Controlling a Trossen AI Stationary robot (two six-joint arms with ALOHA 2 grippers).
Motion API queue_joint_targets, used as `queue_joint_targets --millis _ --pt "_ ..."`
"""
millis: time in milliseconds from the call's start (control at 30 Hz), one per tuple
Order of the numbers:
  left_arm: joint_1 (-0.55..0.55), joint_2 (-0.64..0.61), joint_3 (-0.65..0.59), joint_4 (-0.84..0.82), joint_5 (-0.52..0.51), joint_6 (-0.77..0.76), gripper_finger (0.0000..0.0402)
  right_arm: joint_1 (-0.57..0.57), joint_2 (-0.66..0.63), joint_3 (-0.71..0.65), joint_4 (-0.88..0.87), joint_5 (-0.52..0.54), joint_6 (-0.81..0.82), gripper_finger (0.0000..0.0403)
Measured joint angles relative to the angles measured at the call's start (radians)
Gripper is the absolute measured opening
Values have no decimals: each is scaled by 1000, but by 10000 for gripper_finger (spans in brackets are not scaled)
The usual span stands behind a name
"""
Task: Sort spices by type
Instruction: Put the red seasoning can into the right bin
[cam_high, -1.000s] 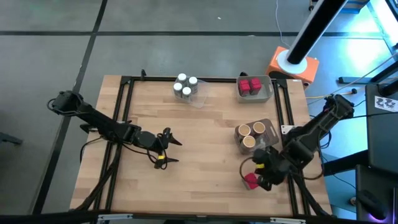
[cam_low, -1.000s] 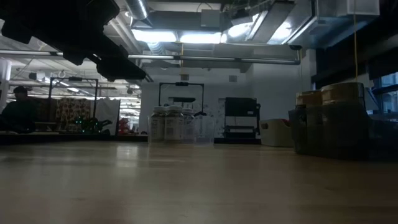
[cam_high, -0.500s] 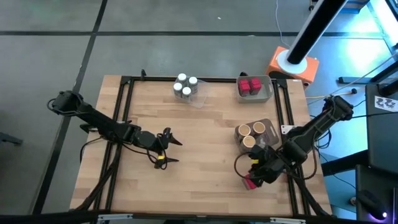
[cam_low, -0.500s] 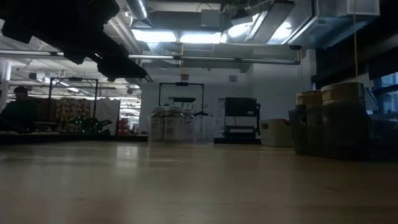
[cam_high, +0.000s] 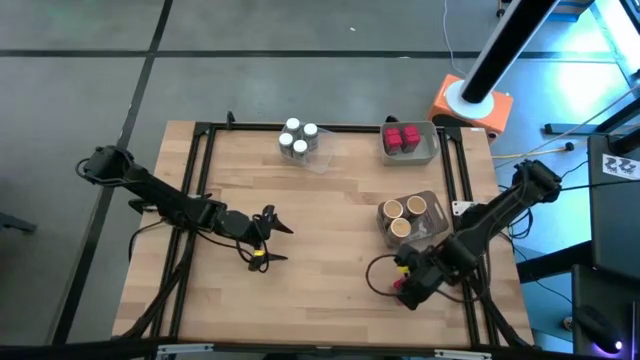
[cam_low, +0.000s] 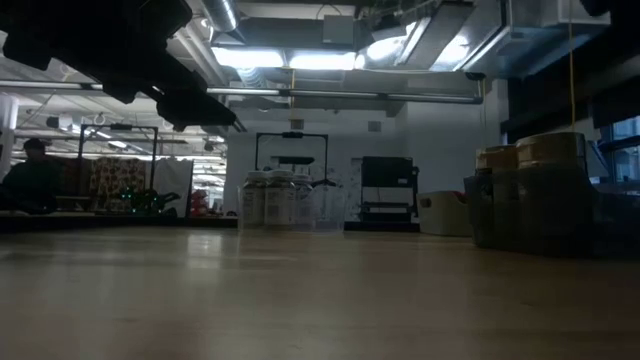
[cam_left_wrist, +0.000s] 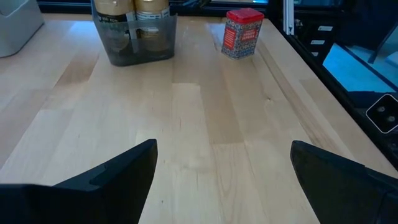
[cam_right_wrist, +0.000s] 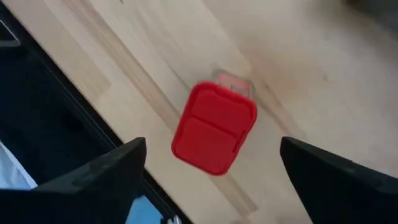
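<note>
Wooden worktop (cam_high: 320, 230) carries a red spice packet (cam_right_wrist: 214, 127) standing free below the right gripper's (cam_high: 408, 287) wide fingers; left gripper (cam_high: 268, 240) waits apparently wide too.

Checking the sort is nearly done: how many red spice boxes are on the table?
3 visible: two in the grey tray at the far right corner, red boxes, and one loose red box under the open right gripper. More may be hidden.

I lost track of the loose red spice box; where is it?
The red box stands on the table near its front edge, under the open right gripper, just in front of the tray of brown jars.
</note>
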Motion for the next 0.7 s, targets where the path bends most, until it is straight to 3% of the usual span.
queue_joint_targets --millis 167,700 --pt "0 0 0 0 0 0 351 0 36 0 0 -46 0 351" --pt "0 0 0 0 0 0 351 -31 159 0 37 -62 1 349"
